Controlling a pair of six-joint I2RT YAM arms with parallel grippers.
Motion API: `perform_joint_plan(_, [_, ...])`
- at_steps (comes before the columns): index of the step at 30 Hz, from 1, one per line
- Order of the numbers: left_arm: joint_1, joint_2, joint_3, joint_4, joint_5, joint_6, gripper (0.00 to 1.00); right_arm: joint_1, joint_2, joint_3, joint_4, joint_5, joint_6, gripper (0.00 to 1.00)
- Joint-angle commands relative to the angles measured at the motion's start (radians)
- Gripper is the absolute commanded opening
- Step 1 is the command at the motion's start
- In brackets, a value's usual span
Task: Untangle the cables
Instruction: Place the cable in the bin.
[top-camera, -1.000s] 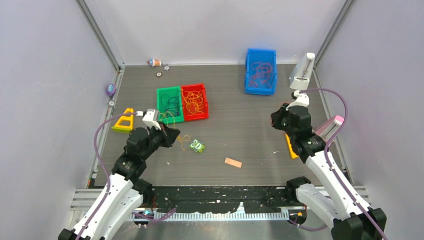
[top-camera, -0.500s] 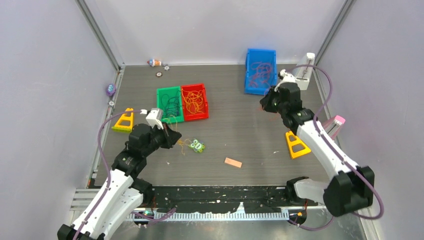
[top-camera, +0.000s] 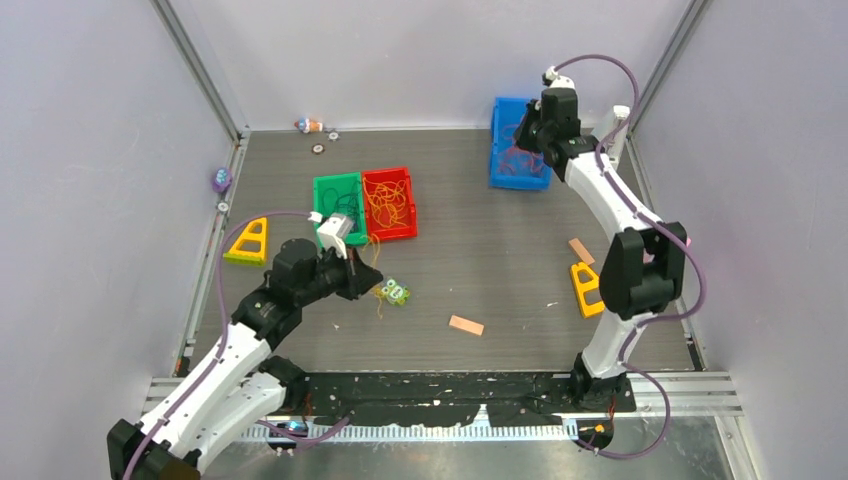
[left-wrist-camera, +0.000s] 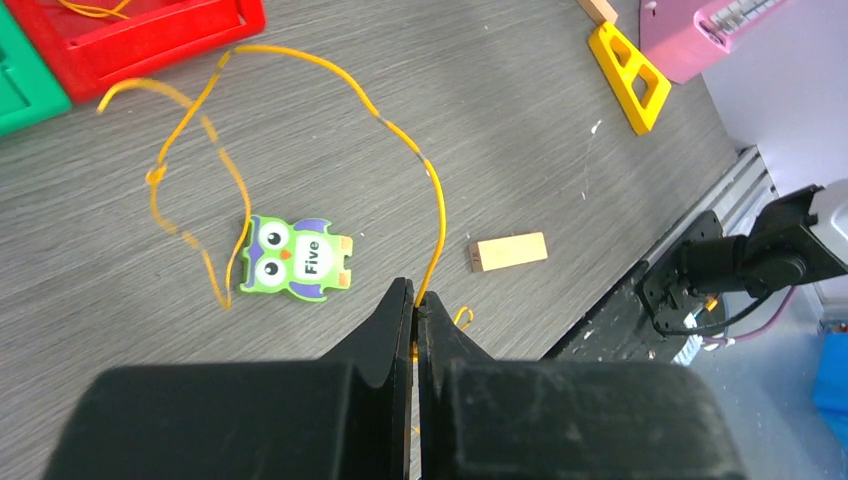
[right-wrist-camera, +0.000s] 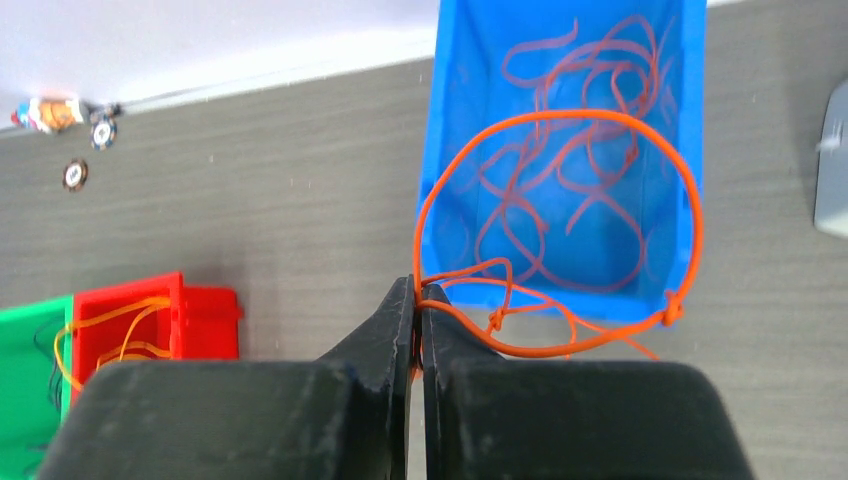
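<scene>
A: Light bright, even and diffuse, from overhead; pale walls (top-camera: 420, 60) matte, evenly lit. Shadows?
B: Faint, soft, just under the arms (top-camera: 240, 350). Top view sharp. Left wrist view: left gripper (left-wrist-camera: 414, 300) near the lens reads flat black; orange cable (left-wrist-camera: 440, 230) smeared in stretches.

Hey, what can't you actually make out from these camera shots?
- Left wrist view: where the orange cable ends below the left gripper; the gripper body hides it.
- Right wrist view: the green bin, cut off by the left edge.
- Top view: small objects by the far wall, too small to identify.
</scene>
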Motion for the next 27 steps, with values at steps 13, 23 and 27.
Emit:
perform_joint_plan(13, [-0.049, 0.071, 0.097, -0.01, -0.028, 0.046, 0.0, -0.067, 0.485, 0.651, -0.104, -0.024, -0.086, 0.25])
perform_joint_plan(23, [-0.051, 0.11, 0.147, -0.03, -0.023, 0.063, 0.0, -0.068, 0.398, 0.624, -0.155, -0.024, -0.107, 0.75])
perform_joint_plan(27, [-0.051, 0.144, 0.183, -0.045, -0.018, 0.075, 0.0, -0.068, 0.263, 0.457, -0.13, -0.116, -0.104, 0.76])
